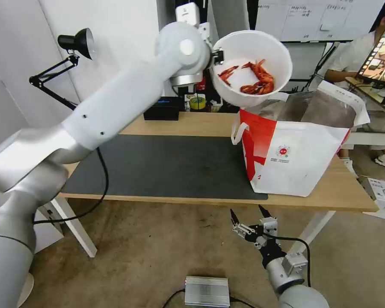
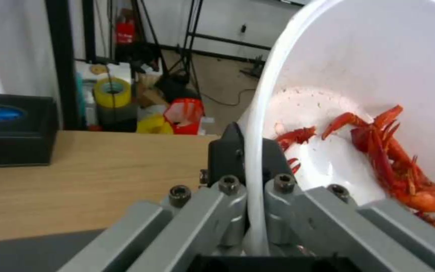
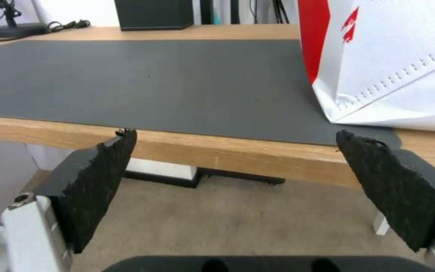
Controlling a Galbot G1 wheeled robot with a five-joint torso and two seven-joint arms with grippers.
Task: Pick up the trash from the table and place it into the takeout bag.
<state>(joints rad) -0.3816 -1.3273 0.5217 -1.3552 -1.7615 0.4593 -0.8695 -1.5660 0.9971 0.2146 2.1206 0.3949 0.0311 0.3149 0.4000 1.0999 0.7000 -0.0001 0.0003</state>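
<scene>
The left gripper (image 1: pixel 217 57) is pinching the rim of the white round plastic bowl (image 1: pixel 251 67) of red crayfish shells (image 1: pixel 258 81), holding it tilted just above the open red-and-white takeout bag (image 1: pixel 296 150), probably so the shells slide toward the foil-lined mouth. The right gripper (image 1: pixel 247 218), jaws spread, is waiting below the bag, off the light wood table (image 1: pixel 192 124) edge.

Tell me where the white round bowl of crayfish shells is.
Head view, upper centre: the white round bowl hangs tilted above the red-and-white takeout bag, its rim pinched by the left hand.

The right pincer (image 3: pixel 238 170) gapes before the table (image 3: pixel 217 149), takeout bag (image 3: pixel 394 64) on it.
</scene>
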